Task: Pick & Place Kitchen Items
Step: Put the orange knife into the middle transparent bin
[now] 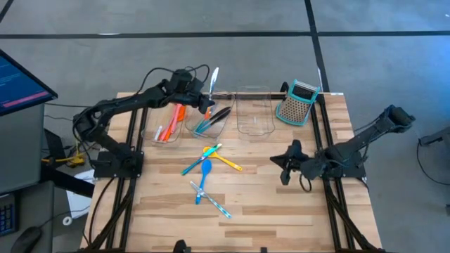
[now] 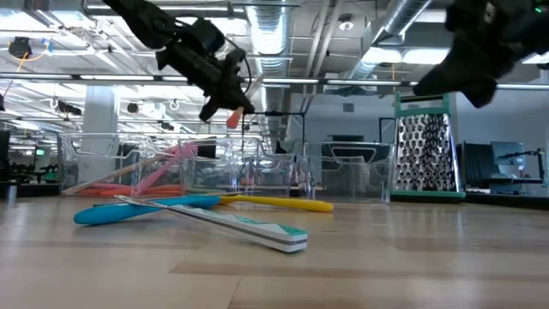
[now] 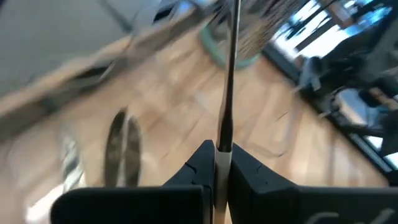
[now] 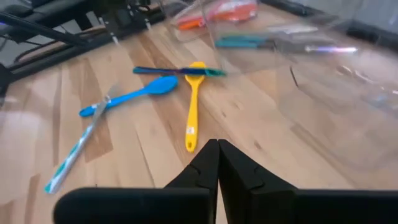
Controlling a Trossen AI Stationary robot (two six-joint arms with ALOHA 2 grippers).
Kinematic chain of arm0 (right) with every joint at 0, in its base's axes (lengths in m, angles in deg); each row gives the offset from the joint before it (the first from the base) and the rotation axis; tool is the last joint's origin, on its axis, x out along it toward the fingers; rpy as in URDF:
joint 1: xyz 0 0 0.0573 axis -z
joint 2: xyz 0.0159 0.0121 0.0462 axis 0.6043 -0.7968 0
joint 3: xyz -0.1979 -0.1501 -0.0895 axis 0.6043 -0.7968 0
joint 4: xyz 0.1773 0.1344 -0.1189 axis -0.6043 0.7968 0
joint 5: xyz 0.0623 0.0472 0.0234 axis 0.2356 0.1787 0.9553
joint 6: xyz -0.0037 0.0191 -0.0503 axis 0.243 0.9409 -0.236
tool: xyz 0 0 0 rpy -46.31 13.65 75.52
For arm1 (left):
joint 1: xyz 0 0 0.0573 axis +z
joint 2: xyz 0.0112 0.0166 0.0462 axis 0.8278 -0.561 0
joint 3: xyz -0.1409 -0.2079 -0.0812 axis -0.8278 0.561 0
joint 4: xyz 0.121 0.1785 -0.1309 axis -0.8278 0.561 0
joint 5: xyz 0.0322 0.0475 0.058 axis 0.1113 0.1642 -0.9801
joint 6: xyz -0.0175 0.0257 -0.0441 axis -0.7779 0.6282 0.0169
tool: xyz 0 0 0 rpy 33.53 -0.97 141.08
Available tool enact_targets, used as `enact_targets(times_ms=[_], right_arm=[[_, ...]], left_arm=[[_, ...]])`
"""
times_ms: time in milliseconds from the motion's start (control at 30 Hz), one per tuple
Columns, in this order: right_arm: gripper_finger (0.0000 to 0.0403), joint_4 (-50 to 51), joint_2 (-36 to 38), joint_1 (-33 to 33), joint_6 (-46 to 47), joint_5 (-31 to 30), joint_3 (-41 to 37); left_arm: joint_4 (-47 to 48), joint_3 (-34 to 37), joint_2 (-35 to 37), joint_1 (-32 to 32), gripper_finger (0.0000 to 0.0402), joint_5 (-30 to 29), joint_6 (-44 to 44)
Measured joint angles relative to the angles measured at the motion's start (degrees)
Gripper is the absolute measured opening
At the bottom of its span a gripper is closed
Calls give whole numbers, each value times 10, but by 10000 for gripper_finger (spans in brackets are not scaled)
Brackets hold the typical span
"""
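My left gripper [image 1: 205,103] is shut on a slim pale utensil [image 1: 213,79] above the middle clear bin [image 1: 211,121]; it also shows in the low view [image 2: 235,106]. On the table lie a yellow spoon [image 1: 223,157], a teal utensil [image 1: 200,160], a blue spoon [image 1: 204,174] and a white-and-teal piece [image 1: 215,204]. The left bin [image 1: 167,125] holds orange and pink utensils. The middle bin holds teal and black pieces. My right gripper [image 1: 285,169] is shut and empty, well above the table's right part. My left gripper pinches the slim utensil's handle [image 3: 224,140] between its two fingers [image 3: 200,163]. The utensil lies crosswise to the fingers, sticking out on both sides. It is lifted clear and slants up toward the table's far edge [image 2: 251,93].
A third clear bin [image 1: 254,114] stands right of the middle one. A teal-and-grey box grater [image 1: 297,102] stands at the far right. Dark frame rails run along both table sides. Bare wood lies at the near edge [image 1: 267,211].
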Motion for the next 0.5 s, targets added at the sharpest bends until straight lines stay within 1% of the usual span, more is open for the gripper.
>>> enact_targets(times_ms=[133, 267, 500], right_arm=[[2, -1, -1, -41, 47, -50, -21], [2, -1, 0, -65, 51, -85, -25], [1, -2, 4, -75, 47, -110, -25]], left_arm=[[56, -8, -28, 8, 5, 0, -2], [109, -8, -52, 11, 5, -2, -2], [115, -7, -110, 5, 5, -2, -6]])
